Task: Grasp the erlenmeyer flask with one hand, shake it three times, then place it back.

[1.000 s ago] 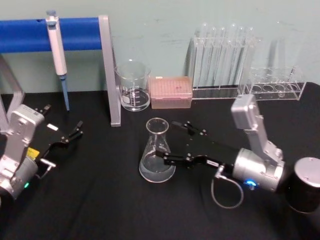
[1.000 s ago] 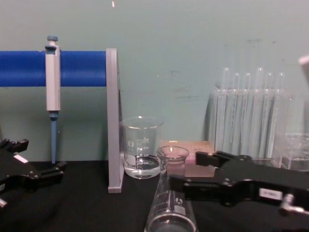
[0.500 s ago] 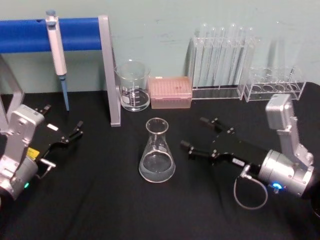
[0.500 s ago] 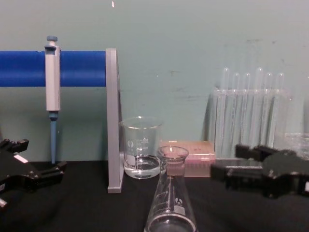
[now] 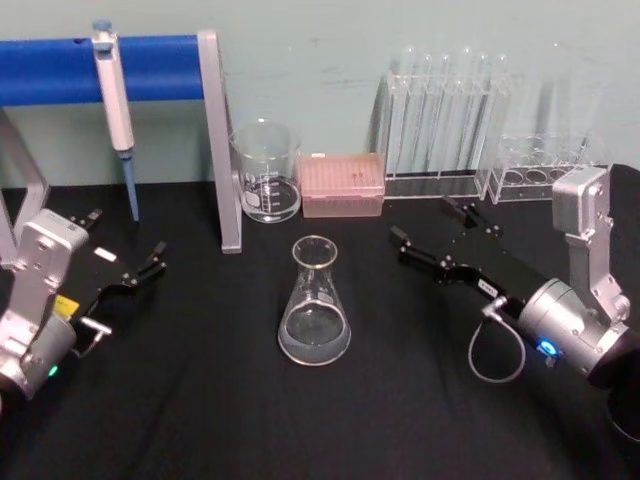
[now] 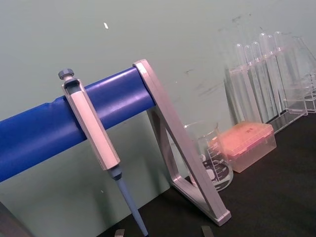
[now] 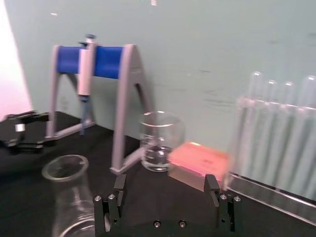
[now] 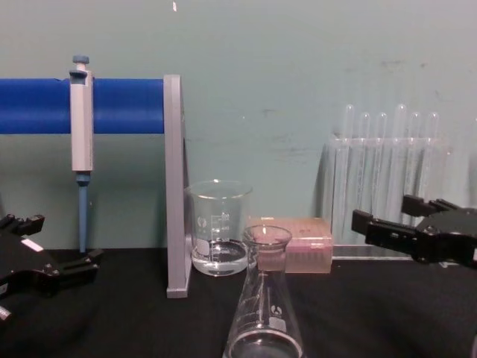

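The erlenmeyer flask stands upright on the black table, a little clear liquid in its base. It rises in the foreground of the chest view and sits off to one side in the right wrist view. My right gripper hovers to the flask's right, well apart from it, open and holding nothing; its two fingers are spread in the chest view and the right wrist view. Parked at the table's left, my left gripper is open and empty, also at the left edge.
Behind the flask stand a glass beaker and a pink tip box. A pipette hangs on the blue stand at back left. A test tube rack and a low clear rack line the back right.
My right gripper, which had its fingers on either side of the flask, has drawn back to the right and away from it. The flask stays standing. The left arm has not moved.
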Tool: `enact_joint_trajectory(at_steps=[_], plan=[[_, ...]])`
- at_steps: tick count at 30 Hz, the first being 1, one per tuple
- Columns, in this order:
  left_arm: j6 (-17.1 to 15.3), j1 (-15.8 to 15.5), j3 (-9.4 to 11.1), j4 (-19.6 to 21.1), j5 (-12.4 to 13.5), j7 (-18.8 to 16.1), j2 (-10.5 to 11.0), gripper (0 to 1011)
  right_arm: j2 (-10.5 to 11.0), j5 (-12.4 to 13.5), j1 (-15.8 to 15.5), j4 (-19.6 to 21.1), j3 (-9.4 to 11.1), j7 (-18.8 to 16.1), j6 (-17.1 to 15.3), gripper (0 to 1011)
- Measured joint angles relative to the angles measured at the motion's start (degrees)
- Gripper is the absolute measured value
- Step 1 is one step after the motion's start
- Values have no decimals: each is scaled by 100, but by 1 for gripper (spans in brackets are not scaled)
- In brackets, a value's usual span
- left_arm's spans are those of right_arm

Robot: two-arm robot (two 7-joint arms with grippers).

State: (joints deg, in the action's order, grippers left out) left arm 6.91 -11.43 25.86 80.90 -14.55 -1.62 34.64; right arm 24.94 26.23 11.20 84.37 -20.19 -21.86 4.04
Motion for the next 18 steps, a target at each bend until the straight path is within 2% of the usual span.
enact_joint_trajectory(at_steps=[5,11,18], plan=[[0,0,0,0,0,0,0,1001,-197,-193,17,-165,63,308,20,1000],[0,0,0,0,0,0,0,1001,-498,-529,60,-561,132,732,255,1000],[0,0,0,0,0,0,0,1001,-701,-787,121,-975,138,909,431,1000]])
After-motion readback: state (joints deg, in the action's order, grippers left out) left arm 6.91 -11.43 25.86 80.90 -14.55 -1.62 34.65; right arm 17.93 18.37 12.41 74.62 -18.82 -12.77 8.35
